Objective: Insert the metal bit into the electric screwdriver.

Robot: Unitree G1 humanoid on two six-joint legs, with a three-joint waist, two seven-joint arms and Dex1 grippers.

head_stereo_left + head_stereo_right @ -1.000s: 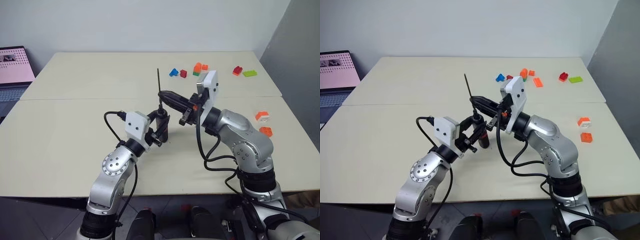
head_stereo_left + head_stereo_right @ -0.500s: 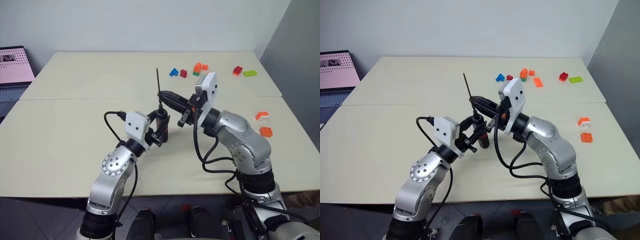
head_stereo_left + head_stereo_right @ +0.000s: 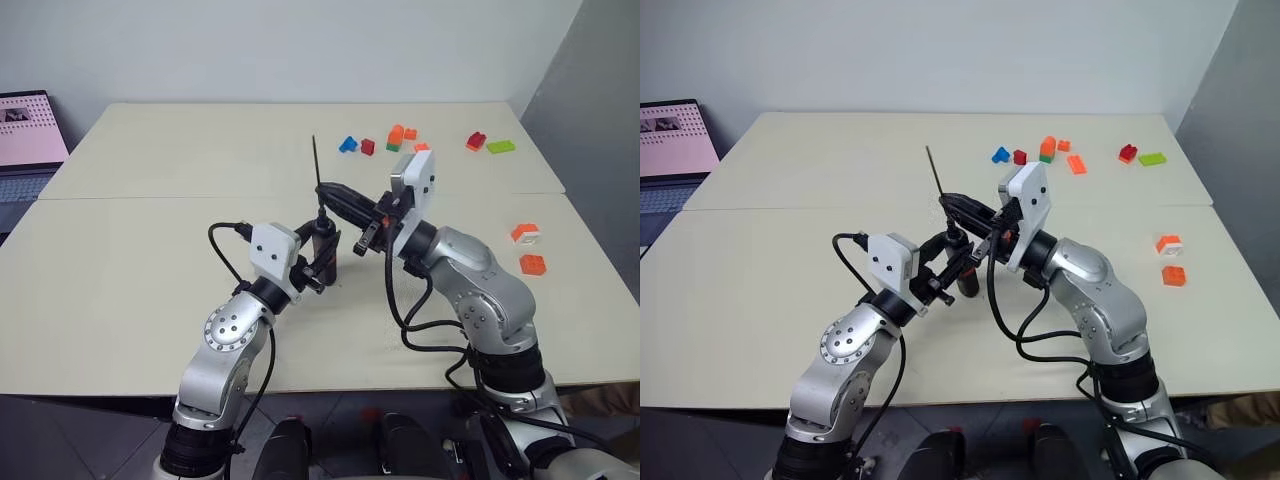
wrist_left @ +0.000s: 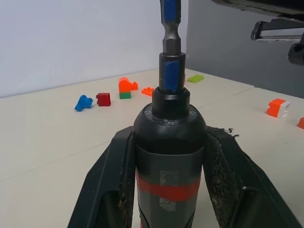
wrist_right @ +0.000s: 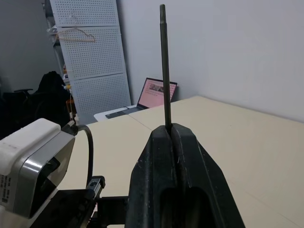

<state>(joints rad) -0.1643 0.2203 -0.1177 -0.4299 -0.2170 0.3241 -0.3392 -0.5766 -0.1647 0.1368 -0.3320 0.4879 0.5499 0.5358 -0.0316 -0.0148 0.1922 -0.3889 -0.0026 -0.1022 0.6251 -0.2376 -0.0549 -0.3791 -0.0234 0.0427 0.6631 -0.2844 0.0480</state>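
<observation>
Several toy bricks (image 3: 397, 139) behind claws, maybe ten, table (image 3: 150, 260) otherwise unobstructed.

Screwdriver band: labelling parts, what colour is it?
Red; the electric screwdriver band shows best in the left wrist view.

Two grippers are showing: the left gripper (image 3: 322, 243) and the right gripper (image 3: 335, 191). One electric screwdriver (image 4: 169, 161) and one metal bit (image 5: 165, 66) are sitting in them. Beyond the right gripper, about nine toy bricks (image 3: 396, 137) are lying; one laptop (image 3: 28, 140) is standing far off the left gripper.
</observation>
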